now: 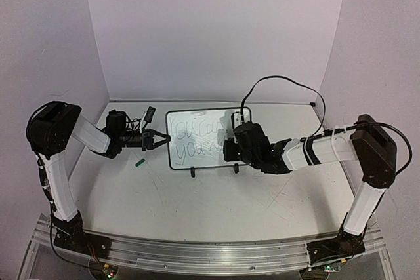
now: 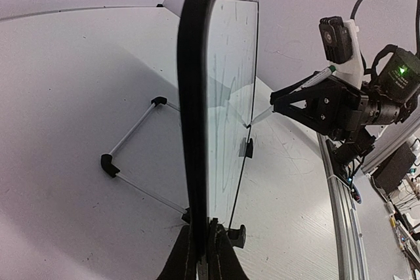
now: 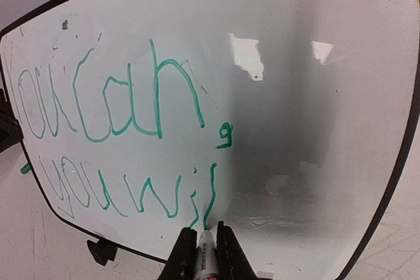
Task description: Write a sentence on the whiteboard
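While the left end effector point(image 1: 159, 140) pinches the whiteboard point(image 1: 197, 161) at its nine o'clock edge to steady it, the right end effector point(image 3: 202, 237) — gripping a marker point(image 3: 205, 258) — presses it to the sentence point(image 3: 111, 106) near six o'clock

White arms point(image 1: 58, 185), black joints point(image 1: 377, 152)
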`<move>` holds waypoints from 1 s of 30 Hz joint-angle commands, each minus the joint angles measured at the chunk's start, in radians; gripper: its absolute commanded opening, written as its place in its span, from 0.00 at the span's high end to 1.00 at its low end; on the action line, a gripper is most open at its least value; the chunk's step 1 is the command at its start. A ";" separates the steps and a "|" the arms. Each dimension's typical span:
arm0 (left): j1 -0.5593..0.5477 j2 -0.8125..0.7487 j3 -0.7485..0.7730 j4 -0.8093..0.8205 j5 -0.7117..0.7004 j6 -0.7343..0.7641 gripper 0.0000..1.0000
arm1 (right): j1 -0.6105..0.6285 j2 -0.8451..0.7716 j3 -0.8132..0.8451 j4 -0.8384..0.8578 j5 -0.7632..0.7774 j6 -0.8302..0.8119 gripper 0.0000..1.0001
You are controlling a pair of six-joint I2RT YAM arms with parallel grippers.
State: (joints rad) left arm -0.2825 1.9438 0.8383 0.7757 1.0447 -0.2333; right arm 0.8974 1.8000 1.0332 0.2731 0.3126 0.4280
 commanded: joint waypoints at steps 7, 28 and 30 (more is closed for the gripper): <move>-0.005 -0.010 0.023 -0.061 -0.083 0.048 1.00 | -0.012 -0.062 -0.008 -0.021 0.085 -0.035 1.00; -0.005 -0.016 0.019 -0.064 -0.083 0.052 1.00 | -0.038 -0.093 0.048 0.005 0.033 -0.077 1.00; -0.005 -0.016 0.020 -0.064 -0.084 0.052 1.00 | -0.039 -0.084 0.056 0.005 0.037 -0.084 1.00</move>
State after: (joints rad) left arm -0.2825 1.9438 0.8384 0.7743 1.0454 -0.2310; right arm 0.8625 1.6930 1.0385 0.2555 0.3247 0.3682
